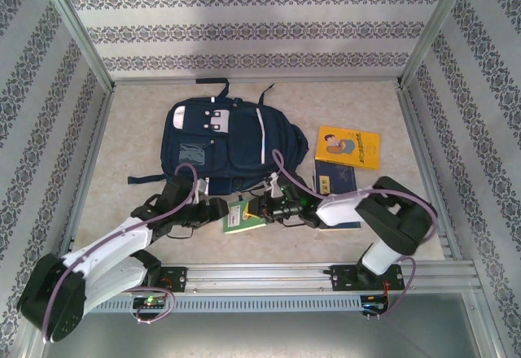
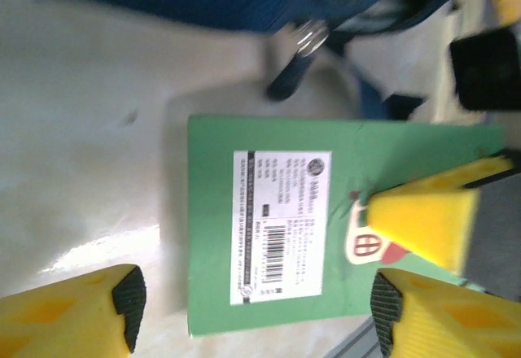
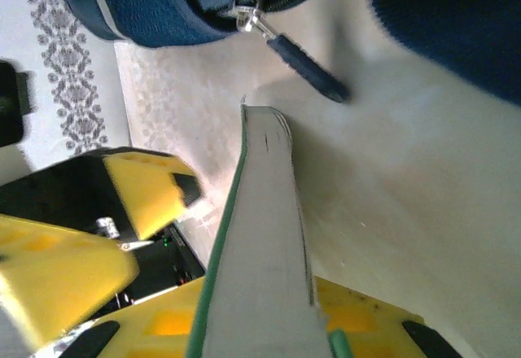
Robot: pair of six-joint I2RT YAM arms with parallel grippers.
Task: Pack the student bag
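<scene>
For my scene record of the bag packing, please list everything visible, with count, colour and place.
Navy-blue striped fabric backpack: one, navy with grey-white patches, middle of the scene, far side.
Thin green book with a white barcode label: one, green, just in front of the backpack's near edge.
Yellow rectangular book: one, yellow, right of the backpack.
Dark blue book: one, dark blue, on the near side of the yellow book.
Beige table top: one, beige, under everything.
Left hand: one, yellow fingers, open, astride the green book.
Right hand: one, yellow fingers, shut on the green book's edge.
</scene>
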